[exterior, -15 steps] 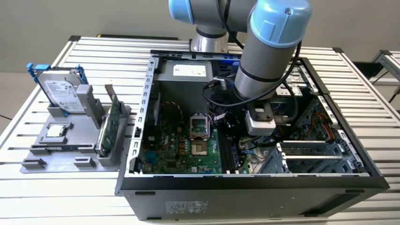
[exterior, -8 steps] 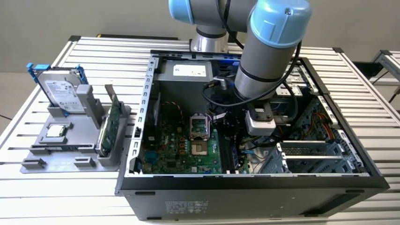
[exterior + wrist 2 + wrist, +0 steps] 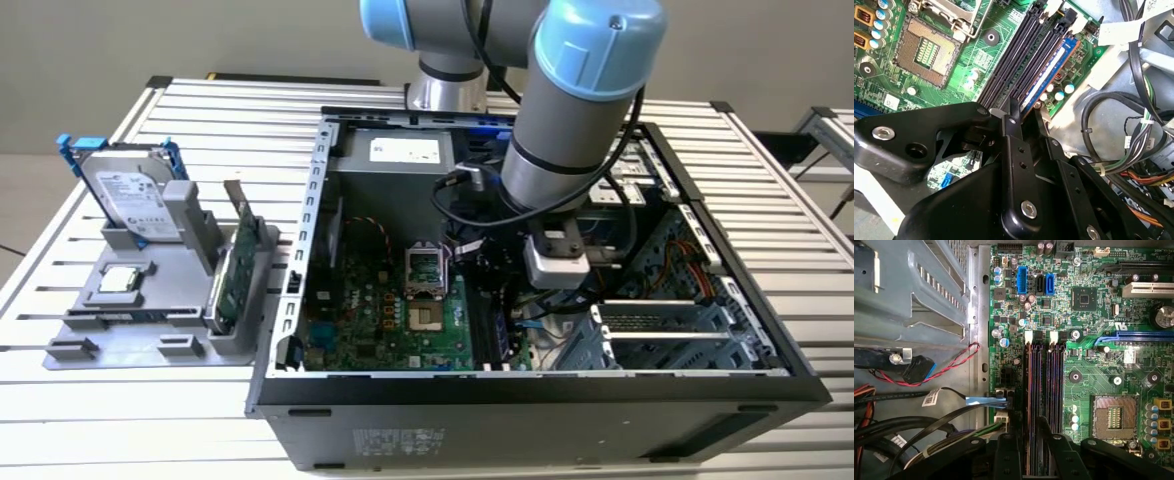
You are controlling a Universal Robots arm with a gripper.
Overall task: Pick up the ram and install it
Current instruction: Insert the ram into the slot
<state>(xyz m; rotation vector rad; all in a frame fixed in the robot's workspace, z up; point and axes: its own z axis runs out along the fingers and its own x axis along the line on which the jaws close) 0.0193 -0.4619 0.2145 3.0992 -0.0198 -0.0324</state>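
- The gripper (image 3: 1011, 107) is held low inside the computer case (image 3: 534, 395), directly over the memory slots (image 3: 1044, 385); it is open.
- The ram (image 3: 1035, 405) is taken to be the blue stick with a white label standing in the outermost slot at the gripper's fingers; whether it is fully seated cannot be told.
- Just beside the memory slots, the bare processor socket (image 3: 1116, 417) is seen on the green motherboard (image 3: 1094, 365).
- On the slots' other side, bundled black cables (image 3: 919, 432) and a red twisted wire (image 3: 949, 367) are crowded against the metal drive cage (image 3: 914, 285).
- Well apart from the slots, outside the case, a grey tray (image 3: 120, 320) is set with a hard drive (image 3: 134, 195) and a green card (image 3: 230, 285).
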